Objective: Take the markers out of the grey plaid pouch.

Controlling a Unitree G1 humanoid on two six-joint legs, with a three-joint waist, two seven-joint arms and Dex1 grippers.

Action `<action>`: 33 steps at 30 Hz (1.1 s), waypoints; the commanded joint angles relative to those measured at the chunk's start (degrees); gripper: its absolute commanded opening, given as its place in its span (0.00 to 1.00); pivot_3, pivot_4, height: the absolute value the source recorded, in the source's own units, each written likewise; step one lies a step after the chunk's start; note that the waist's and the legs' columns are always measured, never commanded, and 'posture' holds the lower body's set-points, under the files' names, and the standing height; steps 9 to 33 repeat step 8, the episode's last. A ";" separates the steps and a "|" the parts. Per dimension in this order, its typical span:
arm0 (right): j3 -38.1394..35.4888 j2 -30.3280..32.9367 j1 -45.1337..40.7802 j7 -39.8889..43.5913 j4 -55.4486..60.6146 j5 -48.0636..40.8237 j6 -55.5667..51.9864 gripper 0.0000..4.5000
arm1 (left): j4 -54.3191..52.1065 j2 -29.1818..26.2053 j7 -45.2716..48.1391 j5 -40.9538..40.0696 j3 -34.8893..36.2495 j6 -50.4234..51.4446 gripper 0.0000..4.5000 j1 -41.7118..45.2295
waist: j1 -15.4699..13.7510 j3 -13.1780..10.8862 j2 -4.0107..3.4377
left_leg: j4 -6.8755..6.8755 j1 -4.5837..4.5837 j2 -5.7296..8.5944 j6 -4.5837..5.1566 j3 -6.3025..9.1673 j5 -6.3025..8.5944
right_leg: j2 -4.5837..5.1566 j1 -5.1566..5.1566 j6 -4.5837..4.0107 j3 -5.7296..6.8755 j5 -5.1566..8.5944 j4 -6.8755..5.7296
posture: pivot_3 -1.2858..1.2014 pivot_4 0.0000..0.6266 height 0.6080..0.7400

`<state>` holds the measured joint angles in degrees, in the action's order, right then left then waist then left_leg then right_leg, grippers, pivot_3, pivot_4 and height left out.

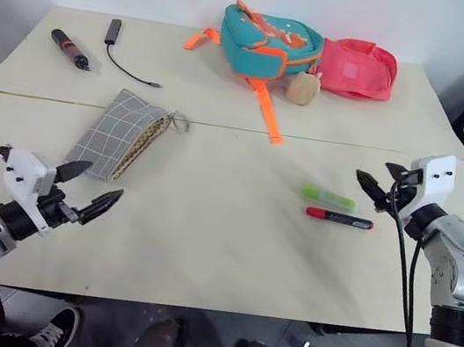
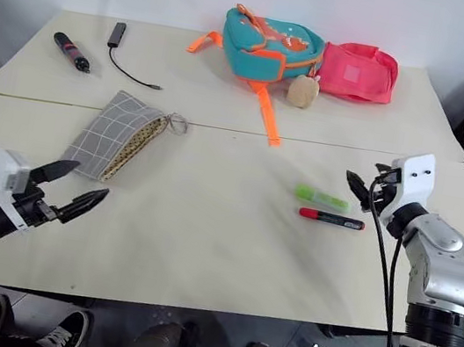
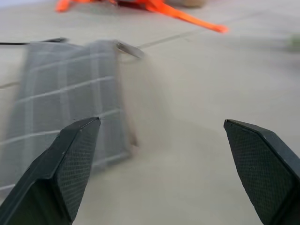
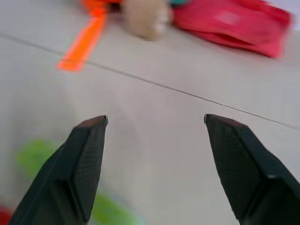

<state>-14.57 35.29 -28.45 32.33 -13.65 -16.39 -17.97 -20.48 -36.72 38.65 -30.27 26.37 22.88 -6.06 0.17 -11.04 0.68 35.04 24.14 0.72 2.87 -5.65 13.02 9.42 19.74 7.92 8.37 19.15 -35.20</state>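
Green and red markers [image 1: 338, 207] lie well right of your grey pouch [image 1: 119, 133], so the job looks done, left gripper [image 1: 91, 188] and right gripper [image 1: 376, 186] both spread empty.

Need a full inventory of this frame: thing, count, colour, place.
table: 2, cream, butted together
grey plaid pouch: 1, grey, left, open
markers: 2, green and red, right, lying out on the table
backpack: 1, teal with orange straps, far centre
bag: 1, pink, beside the backpack
plush ball: 1, tan, by the backpack
pen-like tool: 1, dark, far left
cable: 1, black, far left
left gripper: open, empty
right gripper: open, empty
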 commanded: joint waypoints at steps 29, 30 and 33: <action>-5.24 -2.20 -2.84 -4.34 -16.63 0.52 15.21 0.77 | -4.28 1.20 2.25 3.09 -5.61 -6.14 1.00 -3.83 | 0.11 -0.02 -0.04 | 0.00 0.00 -0.05 0.11 -0.04 -0.05 | -0.06 -0.02 0.00 -0.02 0.00 0.04 | 0.52 0.24 1.00; -5.24 -2.20 -2.84 -4.34 -16.63 0.52 15.21 0.77 | -4.28 1.20 2.25 3.09 -5.61 -6.14 1.00 -3.83 | 0.11 -0.02 -0.04 | 0.00 0.00 -0.05 0.11 -0.04 -0.05 | -0.06 -0.02 0.00 -0.02 0.00 0.04 | 0.52 0.24 1.00; -5.24 -2.20 -2.84 -4.34 -16.63 0.52 15.21 0.77 | -4.28 1.20 2.25 3.09 -5.61 -6.14 1.00 -3.83 | 0.11 -0.02 -0.04 | 0.00 0.00 -0.05 0.11 -0.04 -0.05 | -0.06 -0.02 0.00 -0.02 0.00 0.04 | 0.52 0.24 1.00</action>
